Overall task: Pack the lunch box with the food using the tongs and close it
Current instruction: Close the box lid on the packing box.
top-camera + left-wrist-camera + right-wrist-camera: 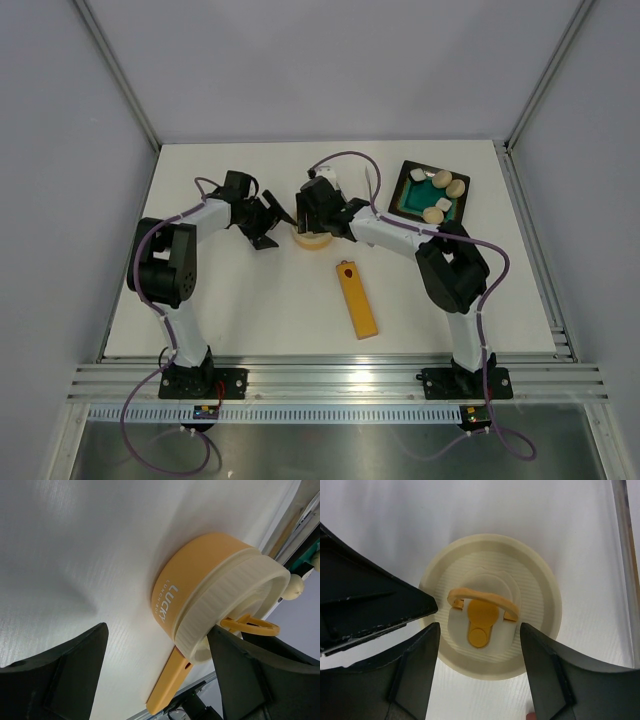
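Lunch box, lidded, sits directly below the right gripper, apparently spread wide.

The round lunch box stands upright on the counter, its orange-yellow wall printed LUCKY and its ribbed cream lid on top with the orange loop handle raised. Right of it and farther back lie slim silver tongs. Beyond them the food, cream ovals and white blocks, sits in a black tray.
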